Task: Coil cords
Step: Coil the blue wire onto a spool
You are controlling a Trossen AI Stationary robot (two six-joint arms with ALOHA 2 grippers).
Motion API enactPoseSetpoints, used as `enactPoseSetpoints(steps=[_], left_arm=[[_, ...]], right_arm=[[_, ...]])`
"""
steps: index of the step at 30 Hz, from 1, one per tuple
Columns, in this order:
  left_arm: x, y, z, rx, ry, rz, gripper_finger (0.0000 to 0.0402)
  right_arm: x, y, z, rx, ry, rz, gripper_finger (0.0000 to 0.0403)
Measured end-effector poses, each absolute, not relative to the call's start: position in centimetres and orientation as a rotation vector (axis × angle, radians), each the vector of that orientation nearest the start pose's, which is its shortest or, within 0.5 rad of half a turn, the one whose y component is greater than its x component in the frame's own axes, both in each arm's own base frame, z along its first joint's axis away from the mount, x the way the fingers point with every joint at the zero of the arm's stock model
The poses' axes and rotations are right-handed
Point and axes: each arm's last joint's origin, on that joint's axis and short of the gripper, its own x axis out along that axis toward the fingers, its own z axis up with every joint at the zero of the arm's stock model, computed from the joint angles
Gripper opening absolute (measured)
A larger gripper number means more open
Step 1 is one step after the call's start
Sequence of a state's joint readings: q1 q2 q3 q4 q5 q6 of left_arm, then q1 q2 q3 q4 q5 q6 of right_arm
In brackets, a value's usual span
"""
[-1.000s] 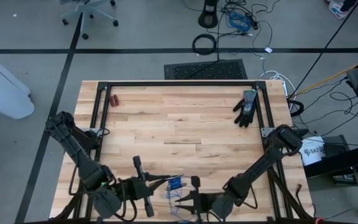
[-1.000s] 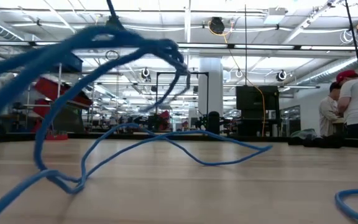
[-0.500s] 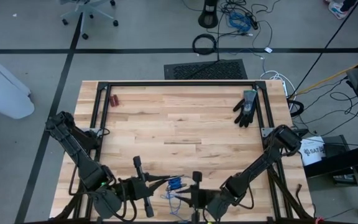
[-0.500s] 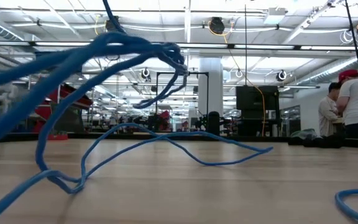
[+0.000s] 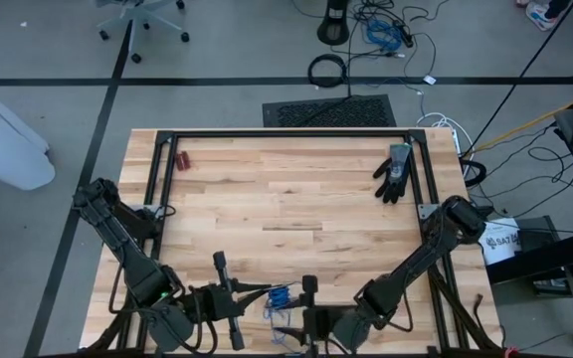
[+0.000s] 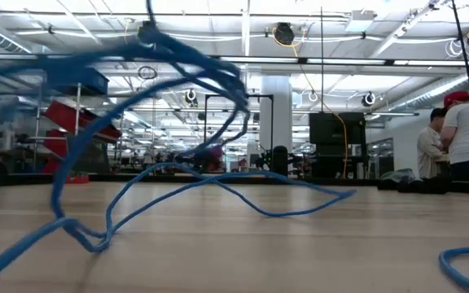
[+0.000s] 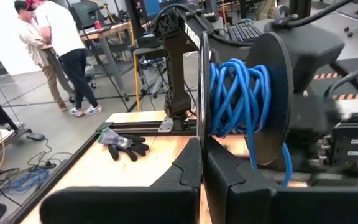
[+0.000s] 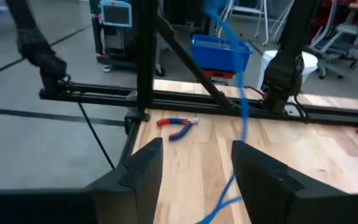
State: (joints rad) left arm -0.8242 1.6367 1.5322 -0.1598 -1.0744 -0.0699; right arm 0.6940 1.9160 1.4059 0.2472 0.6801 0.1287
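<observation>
Hanging between the open right gripper (image 8: 194, 165) fingers, the blue cord (image 8: 241, 112) touches neither one.

Bench (image 5: 296, 199): both arms at near edge. L pincer (image 5: 257, 291) near-left of centre, R pincer (image 5: 288, 323) just right of it, tips facing each other. Cord (image 5: 280, 295) betw. the two pincers, partly wound on a spool (image 7: 253, 93) in front of L pincer, rest trailing loose over bench toward near edge. Glove (image 5: 394, 171) far-right corner, well apart from arms. Pliers (image 5: 181, 159) near-left corner. People (image 6: 454, 134) stand behind bench, right side in low view.
</observation>
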Motion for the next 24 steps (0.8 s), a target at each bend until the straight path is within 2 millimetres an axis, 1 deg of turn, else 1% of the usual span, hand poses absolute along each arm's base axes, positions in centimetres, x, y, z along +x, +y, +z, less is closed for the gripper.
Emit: enactPoseSetpoints(steps=[5, 13, 18, 24], left_arm=[[26.7, -25.1, 38.0, 0.141, 0.144, 0.253, 0.0006], [26.7, -25.2, 38.0, 0.141, 0.144, 0.253, 0.0006], [26.7, -25.1, 38.0, 0.150, 0.146, 0.252, 0.0006], [26.7, -25.1, 38.0, 0.152, 0.147, 0.252, 0.0006]], right_arm=[[36.3, 25.5, 25.7, 0.046, 0.219, 0.032, 0.0180], [36.9, 25.6, 24.2, 0.051, 0.244, 0.040, 0.0154], [36.9, 25.6, 24.0, 0.030, 0.249, 0.041, 0.0116], [36.9, 25.6, 24.0, 0.004, 0.249, 0.045, 0.0045]])
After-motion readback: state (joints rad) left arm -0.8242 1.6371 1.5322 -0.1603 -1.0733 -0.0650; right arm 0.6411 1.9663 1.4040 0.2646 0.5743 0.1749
